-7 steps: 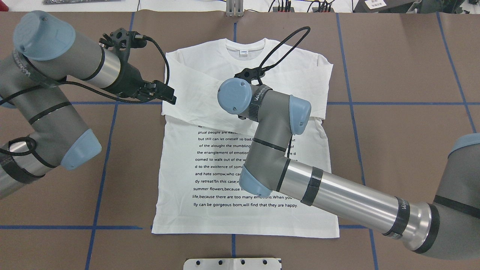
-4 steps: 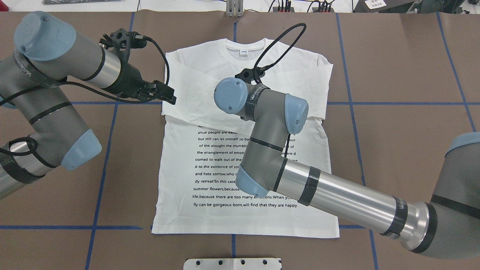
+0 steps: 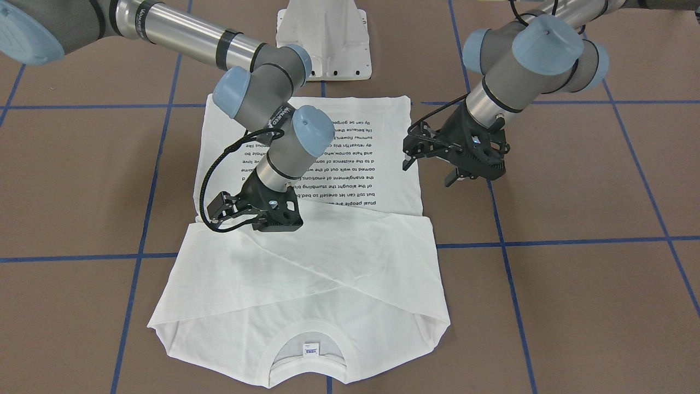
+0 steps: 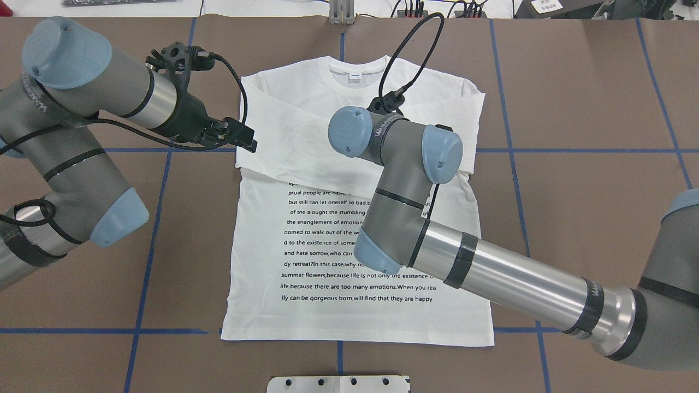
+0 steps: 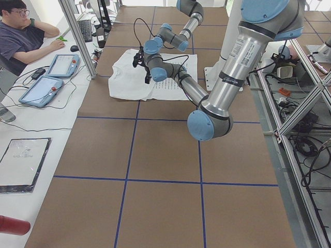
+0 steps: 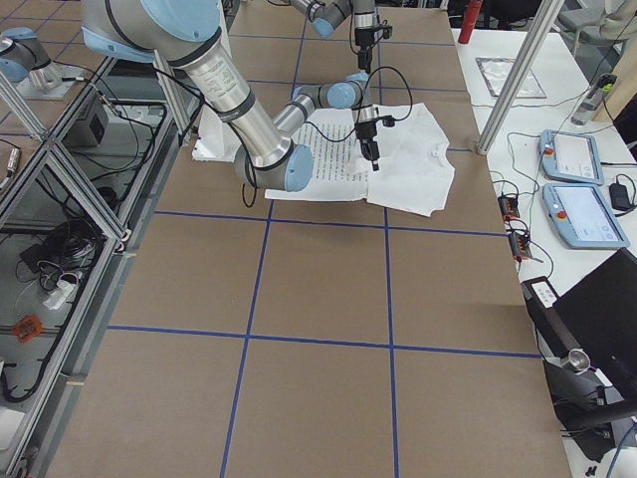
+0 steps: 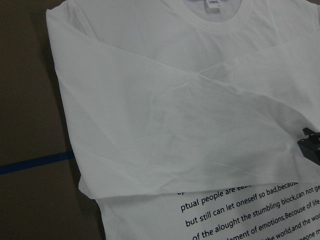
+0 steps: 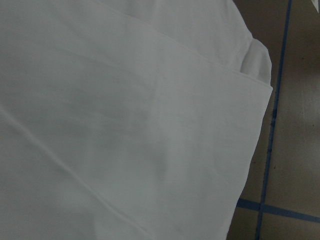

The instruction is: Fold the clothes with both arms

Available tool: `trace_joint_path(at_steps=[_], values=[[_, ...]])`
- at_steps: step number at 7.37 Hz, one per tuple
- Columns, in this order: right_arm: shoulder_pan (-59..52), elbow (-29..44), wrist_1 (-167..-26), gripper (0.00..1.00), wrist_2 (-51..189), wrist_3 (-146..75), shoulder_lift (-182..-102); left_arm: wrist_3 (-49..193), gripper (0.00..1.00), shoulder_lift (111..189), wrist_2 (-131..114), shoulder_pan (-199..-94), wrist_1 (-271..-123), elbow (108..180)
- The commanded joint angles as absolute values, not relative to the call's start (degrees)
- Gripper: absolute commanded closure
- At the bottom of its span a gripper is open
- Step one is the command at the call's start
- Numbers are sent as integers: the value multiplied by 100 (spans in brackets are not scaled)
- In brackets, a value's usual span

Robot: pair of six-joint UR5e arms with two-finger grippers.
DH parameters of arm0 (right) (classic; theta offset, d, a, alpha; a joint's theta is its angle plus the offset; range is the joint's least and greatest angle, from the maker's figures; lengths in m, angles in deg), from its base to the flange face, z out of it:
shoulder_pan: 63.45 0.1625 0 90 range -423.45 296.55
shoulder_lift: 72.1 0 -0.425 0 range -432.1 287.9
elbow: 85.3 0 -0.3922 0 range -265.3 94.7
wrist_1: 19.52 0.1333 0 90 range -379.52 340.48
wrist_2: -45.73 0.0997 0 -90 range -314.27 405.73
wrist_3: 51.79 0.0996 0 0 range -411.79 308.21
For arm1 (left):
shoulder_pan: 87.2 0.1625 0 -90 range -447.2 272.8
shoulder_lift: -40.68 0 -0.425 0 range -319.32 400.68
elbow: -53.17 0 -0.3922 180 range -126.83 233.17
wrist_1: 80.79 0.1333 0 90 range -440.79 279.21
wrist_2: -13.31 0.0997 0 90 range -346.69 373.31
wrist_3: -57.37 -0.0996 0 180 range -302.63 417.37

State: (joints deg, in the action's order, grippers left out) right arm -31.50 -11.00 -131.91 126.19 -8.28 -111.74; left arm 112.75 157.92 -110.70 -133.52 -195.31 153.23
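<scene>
The white long-sleeved T-shirt lies flat on the brown table, print side up, neck away from the robot. Both sleeves are folded across the chest. My left gripper hovers open and empty just beside the shirt's edge, at sleeve height. My right gripper hangs low over the crossed sleeves near the shirt's right edge. Its fingers are hidden, so I cannot tell whether it is open. The left wrist view shows the folded sleeves, the right wrist view plain white cloth.
The white pedestal base stands at the shirt's hem side. Blue tape lines grid the brown table. An operator sits at a side bench with tablets.
My right arm's wrist has swung to the right and slightly farther over the chest of the shirt. The left arm and the shirt have not moved.
</scene>
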Motion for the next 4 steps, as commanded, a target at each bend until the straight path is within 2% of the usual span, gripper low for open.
trace_joint_path(at_steps=[1,2,3,4], values=[[-2874,-1095,-13219,0,12492,-1520,-11288,11292,0,15810,-11070,-13352,-19531,15319],[-2821,-982,-13184,0,12553,-1549,-11288,11301,0,15819,-11070,-13352,-19531,15328],[-2751,-485,-13175,0,12754,-1515,-11453,11301,0,15819,-11062,-13343,-19531,15337],[-2611,260,-12644,0,13469,-1471,-12012,11310,0,15793,-11044,-13343,-19523,15380]])
